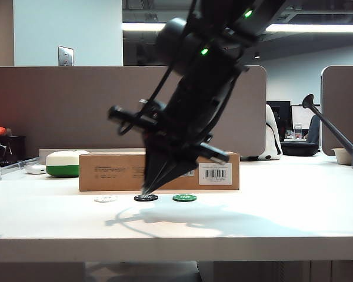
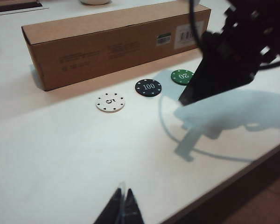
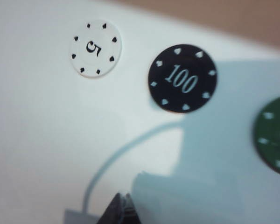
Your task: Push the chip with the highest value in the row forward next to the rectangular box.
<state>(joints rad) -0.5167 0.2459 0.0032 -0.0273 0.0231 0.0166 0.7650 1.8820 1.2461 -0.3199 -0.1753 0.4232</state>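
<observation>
The row lies on the white table in front of the rectangular box [image 1: 115, 171] [image 2: 107, 42] [image 3: 214, 14]. It holds a white chip marked 5 [image 1: 105, 198] [image 2: 110, 102] [image 3: 95, 48], the black chip marked 100 [image 1: 146, 198] [image 2: 148, 87] [image 3: 182, 78] and a green chip marked 20 [image 1: 184, 198] [image 2: 182, 77] [image 3: 275, 135]. My right gripper [image 1: 146, 192] [image 2: 182, 101] [image 3: 123, 198] is shut and empty, its tip low over the table just on the near side of the black chip. My left gripper [image 2: 122, 193] is shut, empty, and well back from the row, near the table's front edge.
A white-and-green case [image 1: 65, 163] sits left of the box at the back. A dark long-spouted can [image 1: 326, 120] and a small bowl [image 1: 343, 155] stand far right. The table's front edge [image 2: 233, 175] runs close to my left gripper.
</observation>
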